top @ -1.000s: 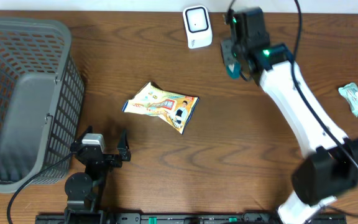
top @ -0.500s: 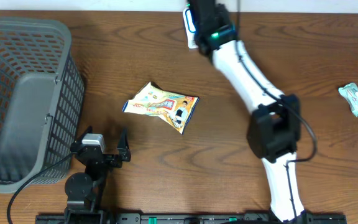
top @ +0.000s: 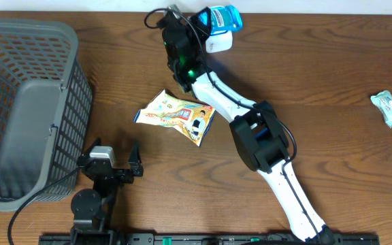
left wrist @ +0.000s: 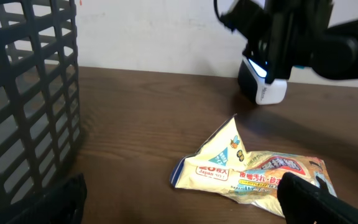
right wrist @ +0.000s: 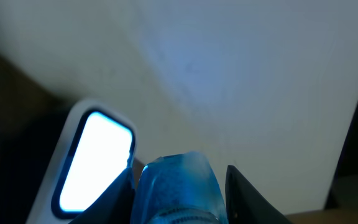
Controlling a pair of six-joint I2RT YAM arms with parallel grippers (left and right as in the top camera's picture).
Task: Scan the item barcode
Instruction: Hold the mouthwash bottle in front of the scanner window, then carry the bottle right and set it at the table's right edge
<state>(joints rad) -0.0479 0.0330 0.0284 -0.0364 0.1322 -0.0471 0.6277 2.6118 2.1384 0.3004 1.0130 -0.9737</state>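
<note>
Gripped between the clenched jaws of the right gripper [right wrist: 179, 198]: a translucent blue item [top: 223, 16], raised at the far edge of the table [top: 318, 102], just above the white scanner [top: 218, 43]. Long axis seemingly left to right along that edge, free end pointing right, away from the fingers, though blurred up close in the wrist view. Near the grey basket [top: 60, 41], left gripper [top: 114, 162] released, jaws wide. Yellow packet of cleaning sheets flat mid-table.

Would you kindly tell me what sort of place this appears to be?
Probably a mock shop checkout: a white barcode scanner, a grey shopping basket and a packet of cleaning sheets on a wooden table.
</note>
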